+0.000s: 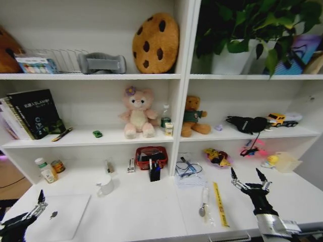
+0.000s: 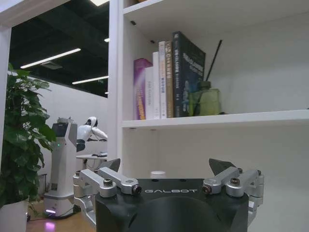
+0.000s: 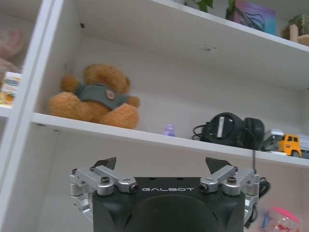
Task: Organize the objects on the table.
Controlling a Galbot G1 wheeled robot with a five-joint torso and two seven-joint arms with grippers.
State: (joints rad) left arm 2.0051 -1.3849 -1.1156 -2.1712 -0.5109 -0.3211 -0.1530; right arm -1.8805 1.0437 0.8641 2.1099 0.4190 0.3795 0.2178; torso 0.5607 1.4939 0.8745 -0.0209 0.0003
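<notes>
Silver laptop (image 1: 59,217): lies closed and flat on the white counter (image 1: 136,214) at its near left corner, long axis running roughly left to right.
Left end effector (image 1: 30,212): hovers high at the laptop's left edge, just beside it; fingers spread apart with nothing between them, as the left wrist view (image 2: 166,174) confirms.
Right end effector (image 1: 249,180): raised above the right half of the counter, fingers spread wide and empty; the right wrist view (image 3: 164,169) shows the same.
Nearer arm: judged to be the left for the laptop, the right for the loose items at centre-right.
Yellow ruler (image 1: 220,203): lies flat just left of the right end effector, long axis running front to back.
Spoon-like item (image 1: 203,204): lies beside the ruler on its left, parallel to it; exact identity cannot be told.
Green toy car (image 1: 97,133): sits on the middle shelf, above and behind the laptop, well apart from both arms.
Edges: the laptop lies close to the front and left counter edges; a sideways push risks a fall.
Open room: bare counter between laptop and ruler; a white mug (image 1: 105,185) and a red basket (image 1: 151,156) stand behind it.
</notes>
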